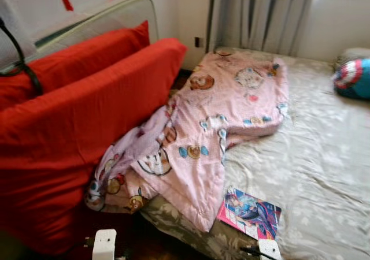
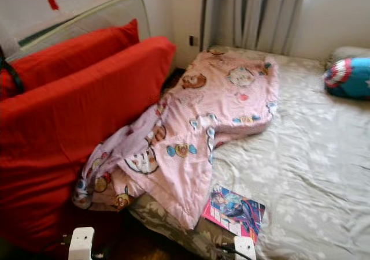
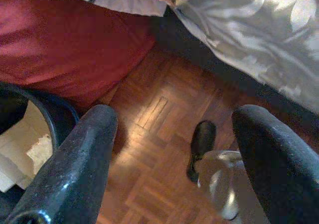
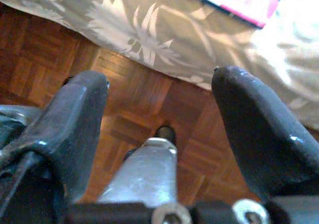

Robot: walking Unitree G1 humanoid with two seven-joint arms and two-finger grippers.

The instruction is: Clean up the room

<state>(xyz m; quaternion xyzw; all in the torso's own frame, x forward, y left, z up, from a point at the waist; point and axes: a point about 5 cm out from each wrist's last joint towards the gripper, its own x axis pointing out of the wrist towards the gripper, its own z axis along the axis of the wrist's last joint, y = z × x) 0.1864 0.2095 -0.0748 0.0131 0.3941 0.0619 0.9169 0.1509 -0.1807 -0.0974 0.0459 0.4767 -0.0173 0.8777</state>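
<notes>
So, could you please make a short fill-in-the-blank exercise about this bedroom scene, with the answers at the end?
1. The pink blanket hangs off the bed's ____ side.
2. The comic book lies on the ____.
3. The large cushions beside the bed are ____.
4. Both end effectors, left and right, hang over the ____ floor.

Answers: left; bed; red; wooden

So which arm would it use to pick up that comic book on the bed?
Probably the right. The comic book lies near the bed's front edge, and the open right gripper hangs just below it.
</notes>
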